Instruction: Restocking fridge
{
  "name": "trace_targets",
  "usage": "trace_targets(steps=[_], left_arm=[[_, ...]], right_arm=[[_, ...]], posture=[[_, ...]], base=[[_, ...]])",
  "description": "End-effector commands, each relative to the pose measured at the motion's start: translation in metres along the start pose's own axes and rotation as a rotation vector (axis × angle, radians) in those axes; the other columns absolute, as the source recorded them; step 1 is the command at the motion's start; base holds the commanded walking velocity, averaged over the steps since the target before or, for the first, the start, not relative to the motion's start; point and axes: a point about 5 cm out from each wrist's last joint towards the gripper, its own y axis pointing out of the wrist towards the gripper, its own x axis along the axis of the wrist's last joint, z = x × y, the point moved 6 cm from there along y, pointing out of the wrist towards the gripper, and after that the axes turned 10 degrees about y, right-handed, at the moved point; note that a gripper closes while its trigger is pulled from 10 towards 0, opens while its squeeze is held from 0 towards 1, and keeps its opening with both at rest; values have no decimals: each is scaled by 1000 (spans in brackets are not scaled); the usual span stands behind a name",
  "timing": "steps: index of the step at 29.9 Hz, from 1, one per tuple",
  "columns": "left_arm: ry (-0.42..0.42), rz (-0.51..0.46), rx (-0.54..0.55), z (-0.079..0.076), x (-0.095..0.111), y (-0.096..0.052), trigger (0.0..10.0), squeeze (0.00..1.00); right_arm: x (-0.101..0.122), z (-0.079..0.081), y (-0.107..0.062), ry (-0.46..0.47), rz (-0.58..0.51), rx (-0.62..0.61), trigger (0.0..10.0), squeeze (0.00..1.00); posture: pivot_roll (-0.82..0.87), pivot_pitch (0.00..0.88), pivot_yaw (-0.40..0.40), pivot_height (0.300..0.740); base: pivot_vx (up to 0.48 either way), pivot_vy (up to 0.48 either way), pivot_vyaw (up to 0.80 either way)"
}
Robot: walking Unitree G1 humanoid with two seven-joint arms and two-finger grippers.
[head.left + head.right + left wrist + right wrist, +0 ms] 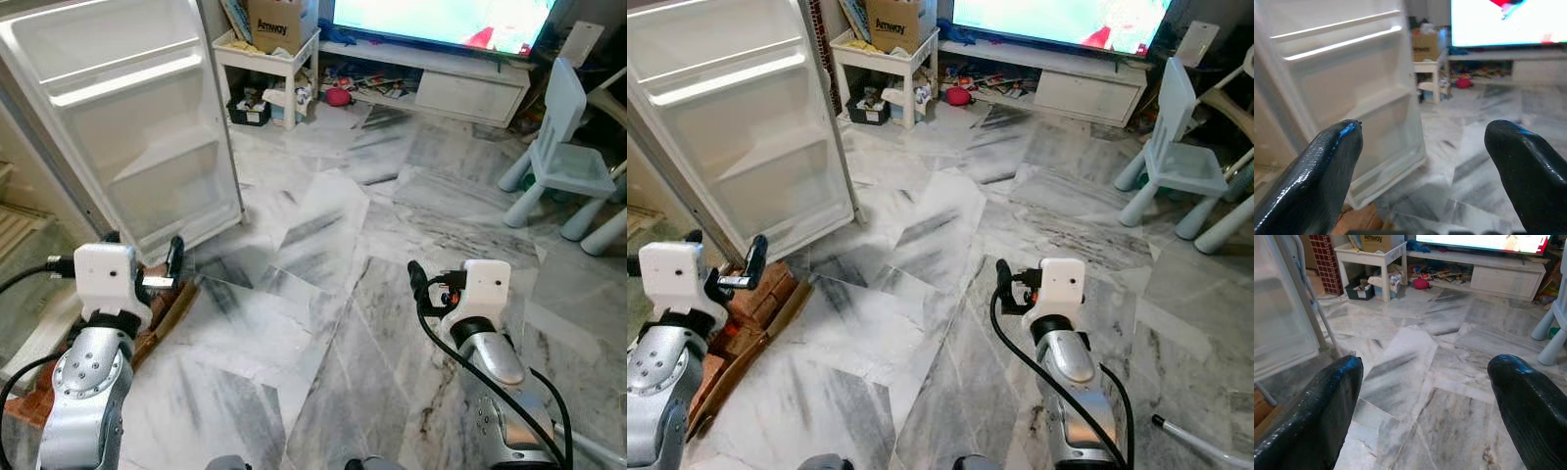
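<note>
Fridge door [137, 117] stands swung open ahead-left, shelves bare. Left gripper [1422, 161] and right gripper [1425, 396] both spread wide, holding nothing. Door probably rigid, heavy-hinged; push at its outer edge, no stock visible.

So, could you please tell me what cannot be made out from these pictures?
- Fridge interior: cut off by the left edge of the eye views; the open white fridge door shows.
- Items to restock: the open left gripper and right gripper hold nothing.
- Printing on the brown cardboard box: mostly too small.
</note>
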Motion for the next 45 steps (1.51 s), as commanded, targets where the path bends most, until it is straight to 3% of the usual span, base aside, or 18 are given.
trace_targets(steps=[1, 3, 5, 9, 15, 24, 33, 40, 45], left_arm=[[-3, 36, -14, -3, -8, 0, 10000, 0], [-83, 90, 33, 1, -20, 0, 10000, 0], [-49, 104, 14, -2, -24, 1, 10000, 0], [-66, 79, -38, -11, -19, 4, 10000, 0], [-52, 76, -32, -11, -19, 6, 10000, 0], [-44, 67, -33, -16, -16, 5, 10000, 0], [-30, 48, -69, -23, -12, 10, 10000, 0], [8, 7, -101, -34, 2, 14, 10000, 0], [-30, 13, -85, -36, 1, 15, 10000, 0]], right_arm=[[4, -3, -2, -2, -16, -12, 10000, 0], [5, -13, -2, 23, -27, -58, 10000, 0], [9, -16, -1, 14, -45, -72, 10000, 0], [8, -17, 4, 4, -33, -79, 10000, 0], [12, -17, 6, -18, -45, -74, 10000, 0], [16, -9, 11, -19, -63, -44, 10000, 0], [13, -6, 13, -13, -51, -46, 10000, 0], [23, 6, 20, -19, -83, -21, 10000, 0], [22, 5, 21, -20, -82, -24, 10000, 0]], posture=[[97, 36, -32, 740], [92, 29, -28, 740], [86, 32, -26, 740], [78, 39, -24, 740], [77, 36, -27, 740], [80, 57, -32, 740], [79, 68, -32, 740], [88, 94, -38, 740], [86, 87, -42, 740]], base=[[0, 0, 0], [0, 0, 0], [0, 0, 0], [0, 0, -600], [0, 0, -800], [60, 0, -135], [359, 0, -800], [432, 84, -571], [343, 335, 0]])
